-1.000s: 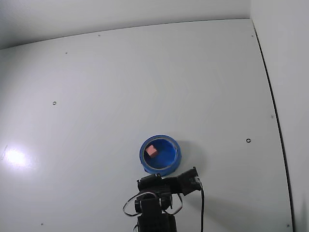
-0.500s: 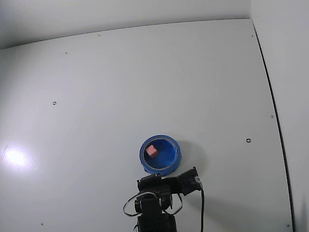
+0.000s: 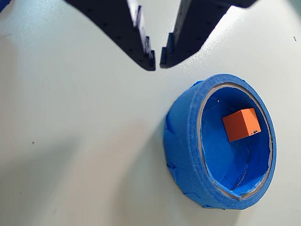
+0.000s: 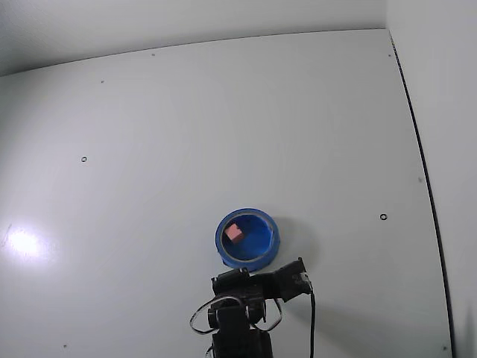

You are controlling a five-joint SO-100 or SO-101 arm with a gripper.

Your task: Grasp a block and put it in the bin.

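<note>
The small pink-red block (image 3: 241,124) lies inside the round blue bin (image 3: 182,141), resting on its floor near the far wall. In the wrist view my gripper (image 3: 157,63) enters from the top edge, to the upper left of the bin. Its two black fingers are almost together at the tips and hold nothing. In the fixed view the block (image 4: 233,233) shows in the left half of the bin (image 4: 252,262). The folded black arm (image 4: 246,302) sits just below the bin at the bottom edge, and its fingers cannot be made out there.
The white table (image 4: 223,127) has a few small screw holes, one of them a hole (image 4: 383,217) right of the bin. A white wall (image 4: 440,89) rises along the right edge. A black cable (image 4: 311,321) hangs from the arm.
</note>
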